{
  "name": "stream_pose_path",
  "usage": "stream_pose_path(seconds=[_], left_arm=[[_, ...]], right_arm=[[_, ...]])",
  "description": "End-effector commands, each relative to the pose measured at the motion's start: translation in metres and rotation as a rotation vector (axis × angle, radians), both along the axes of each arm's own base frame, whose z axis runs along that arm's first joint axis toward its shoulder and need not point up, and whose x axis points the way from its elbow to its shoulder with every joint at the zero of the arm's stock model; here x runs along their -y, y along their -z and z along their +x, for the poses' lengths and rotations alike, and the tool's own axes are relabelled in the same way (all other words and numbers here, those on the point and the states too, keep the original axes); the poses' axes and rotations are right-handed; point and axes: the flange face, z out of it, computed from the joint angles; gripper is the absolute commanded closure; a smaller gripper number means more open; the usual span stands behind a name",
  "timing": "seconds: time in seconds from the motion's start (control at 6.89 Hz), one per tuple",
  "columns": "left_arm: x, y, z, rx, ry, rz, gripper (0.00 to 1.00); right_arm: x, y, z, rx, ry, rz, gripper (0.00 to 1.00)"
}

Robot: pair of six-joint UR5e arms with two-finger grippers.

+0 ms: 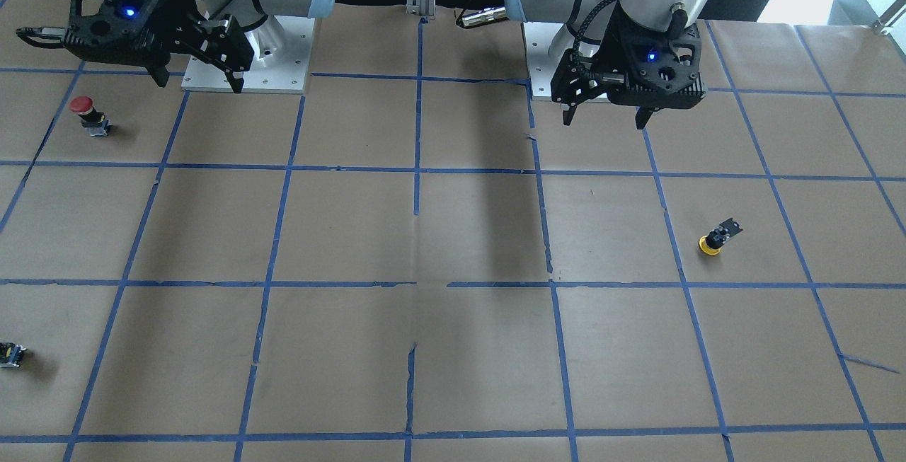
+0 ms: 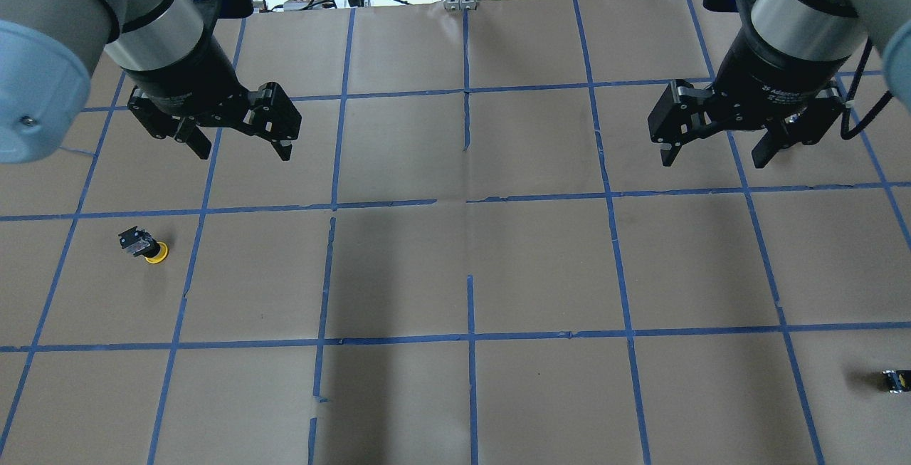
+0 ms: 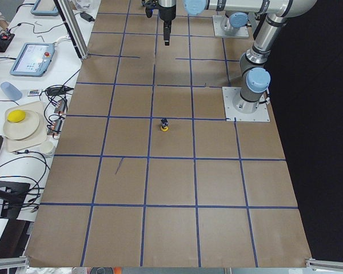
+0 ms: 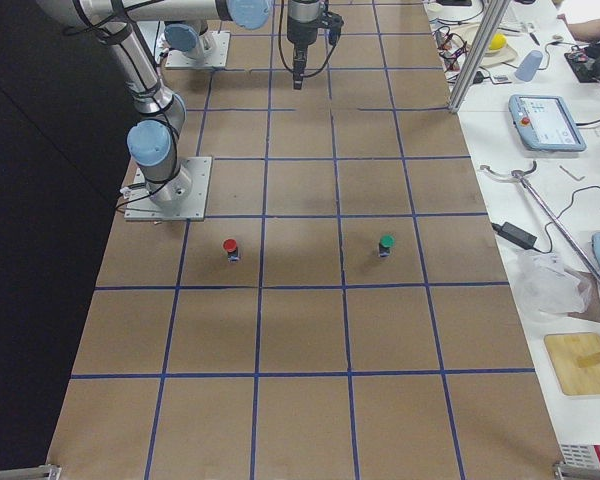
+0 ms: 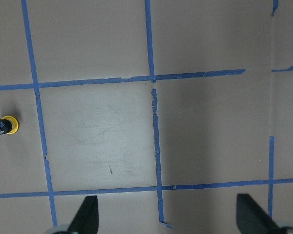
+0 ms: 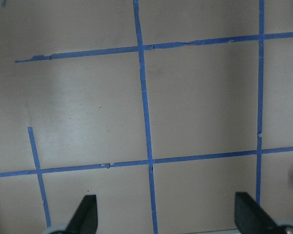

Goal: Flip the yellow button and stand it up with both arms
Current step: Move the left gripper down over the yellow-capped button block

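The yellow button (image 2: 147, 247) rests upside down on the brown paper, yellow cap down and black body with grey base up. It shows in the front view (image 1: 712, 241), the left side view (image 3: 165, 125) and at the left edge of the left wrist view (image 5: 5, 126). My left gripper (image 2: 242, 152) hangs open and empty above the table, behind and to the left of the button in the front view (image 1: 604, 121). My right gripper (image 2: 714, 160) hangs open and empty far across the table (image 1: 198, 83). Both wrist views show spread fingertips (image 5: 87, 214) (image 6: 87, 214) over bare paper.
A red-capped button (image 1: 88, 115) stands near my right arm's base. A green-capped button (image 4: 385, 243) stands further out. The table (image 2: 541, 265) is brown paper with a blue tape grid.
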Motion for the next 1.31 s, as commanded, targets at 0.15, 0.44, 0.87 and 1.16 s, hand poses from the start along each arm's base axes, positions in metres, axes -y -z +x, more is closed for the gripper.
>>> stream_pose_path(seconds=[0.15, 0.44, 0.87, 1.16], left_arm=[[0.000, 0.002, 0.022, 0.000, 0.042, 0.010, 0.00], [0.007, 0.018, 0.114, -0.011, -0.048, 0.042, 0.00], [0.007, 0.075, 0.248, -0.064, -0.097, 0.114, 0.00], [0.034, 0.160, 0.318, -0.073, -0.178, 0.112, 0.00]], right_arm=[[0.001, 0.000, -0.001, -0.005, 0.000, -0.006, 0.00], [0.001, 0.000, -0.001, -0.005, 0.000, -0.006, 0.00], [0.002, -0.001, -0.001, -0.007, 0.001, -0.012, 0.00], [0.001, -0.002, -0.001, -0.006, 0.009, -0.012, 0.00]])
